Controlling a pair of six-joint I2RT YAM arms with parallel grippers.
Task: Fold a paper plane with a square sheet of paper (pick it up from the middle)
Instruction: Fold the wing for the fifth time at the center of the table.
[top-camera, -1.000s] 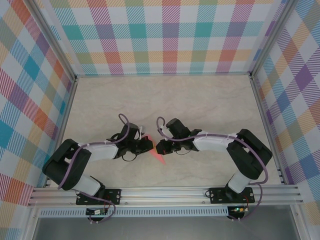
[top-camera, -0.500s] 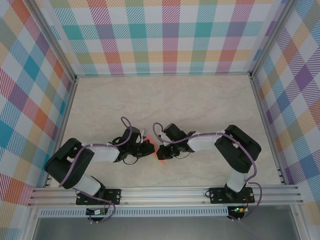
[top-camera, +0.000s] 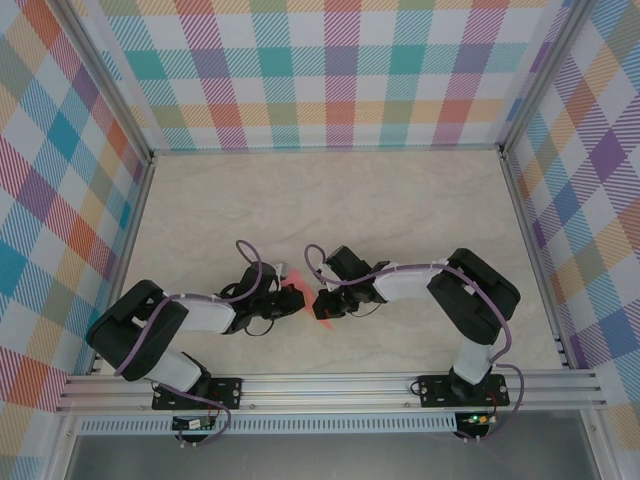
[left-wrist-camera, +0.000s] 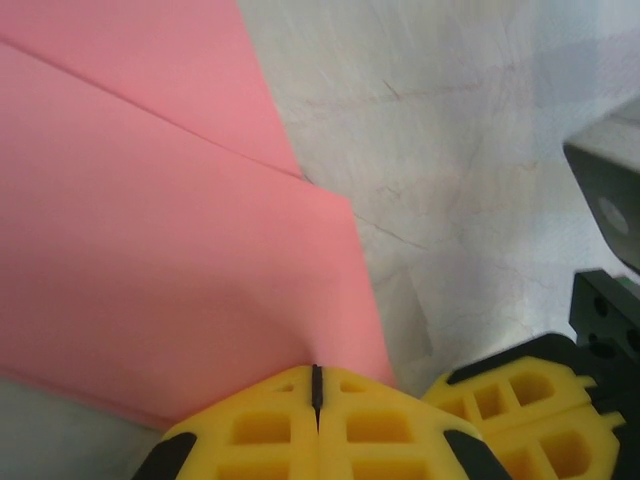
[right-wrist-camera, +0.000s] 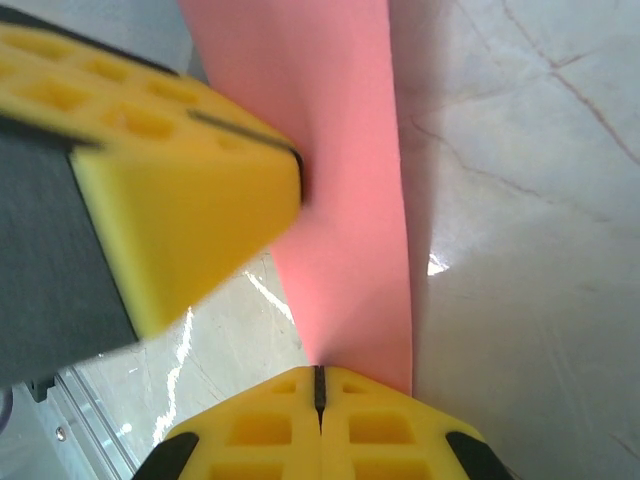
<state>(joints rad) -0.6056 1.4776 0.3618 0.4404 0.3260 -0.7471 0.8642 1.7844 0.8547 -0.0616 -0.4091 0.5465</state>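
No text, label, brand, number or sign can be read. The folded pink paper (left-wrist-camera: 150, 220) is plain, the yellow tool pads (left-wrist-camera: 280, 400) bear no markings, and the marbled counter (left-wrist-camera: 480, 150) and checked walls (top-camera: 340, 70) carry no lettering.

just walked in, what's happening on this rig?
Both arms meet in the middle of the table at the pink paper, which is partly folded, with layered edges showing. The left gripper and the right gripper are shut, each apparently pinching the paper, close together. No finished plane yet.
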